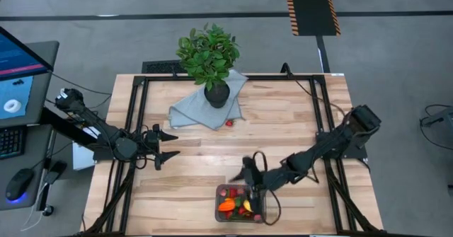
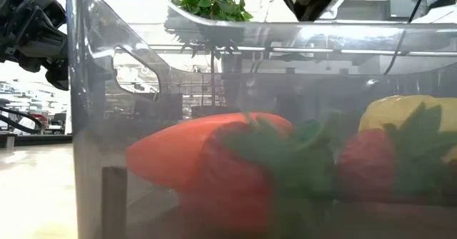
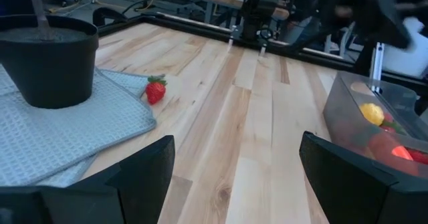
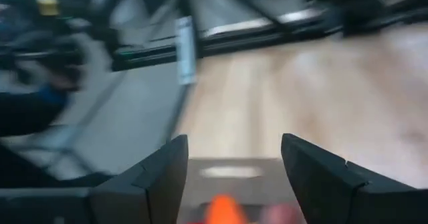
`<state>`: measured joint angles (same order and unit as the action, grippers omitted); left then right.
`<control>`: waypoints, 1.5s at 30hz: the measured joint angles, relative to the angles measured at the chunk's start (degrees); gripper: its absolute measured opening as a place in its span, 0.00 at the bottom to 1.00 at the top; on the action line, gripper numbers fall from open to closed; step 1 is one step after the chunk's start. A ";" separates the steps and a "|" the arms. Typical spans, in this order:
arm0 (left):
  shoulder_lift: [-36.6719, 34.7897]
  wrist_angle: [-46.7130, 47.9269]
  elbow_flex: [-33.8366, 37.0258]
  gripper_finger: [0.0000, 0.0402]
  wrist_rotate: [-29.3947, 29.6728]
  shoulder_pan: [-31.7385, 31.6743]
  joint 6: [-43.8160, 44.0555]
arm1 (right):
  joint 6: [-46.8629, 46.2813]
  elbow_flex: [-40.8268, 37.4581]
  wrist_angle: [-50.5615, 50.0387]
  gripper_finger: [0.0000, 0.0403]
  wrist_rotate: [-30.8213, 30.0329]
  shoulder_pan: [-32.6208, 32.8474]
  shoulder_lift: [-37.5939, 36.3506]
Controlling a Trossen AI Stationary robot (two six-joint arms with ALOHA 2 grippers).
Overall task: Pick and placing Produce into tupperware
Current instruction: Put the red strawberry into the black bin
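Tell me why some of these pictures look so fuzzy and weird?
Right wrist view: everything is smeared with blur, except the right gripper. Low view: the tupperware sits right against the lens, so the carrot looks huge and soft. High view: sharp and evenly lit.

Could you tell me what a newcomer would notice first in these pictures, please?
Probably the clear tupperware at the table's near edge, bright with produce, with the right tool open just above its rim. Next, the leafy plant on a grey cloth at the far side, one stray strawberry beside it.
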<state>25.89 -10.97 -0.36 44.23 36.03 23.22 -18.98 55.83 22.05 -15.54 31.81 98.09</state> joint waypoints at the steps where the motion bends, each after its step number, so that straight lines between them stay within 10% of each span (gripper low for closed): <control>1: 0.00 -0.01 0.00 0.77 0.00 0.00 0.10 | 1.21 0.00 -2.00 0.66 -1.96 -0.66 -1.23; 10: 0.00 -0.04 0.00 0.77 0.00 -0.01 0.34 | 8.48 0.00 -12.40 0.66 -7.56 -11.68 -4.79; 15: 0.00 -0.04 0.00 0.77 0.00 0.00 0.29 | 5.96 -0.07 -13.07 0.68 0.83 -21.03 -4.03; 27: 0.00 0.03 0.00 0.77 0.04 0.00 0.10 | 5.90 -0.04 -20.45 0.98 3.75 -33.31 -4.05; 45: 0.00 0.03 0.00 0.77 1.26 0.00 -0.10 | -3.13 0.00 -26.49 0.91 9.03 -40.53 -3.38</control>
<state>25.89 -10.94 -0.36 45.49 36.03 23.11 -22.12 55.84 -4.44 -6.51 -8.71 94.71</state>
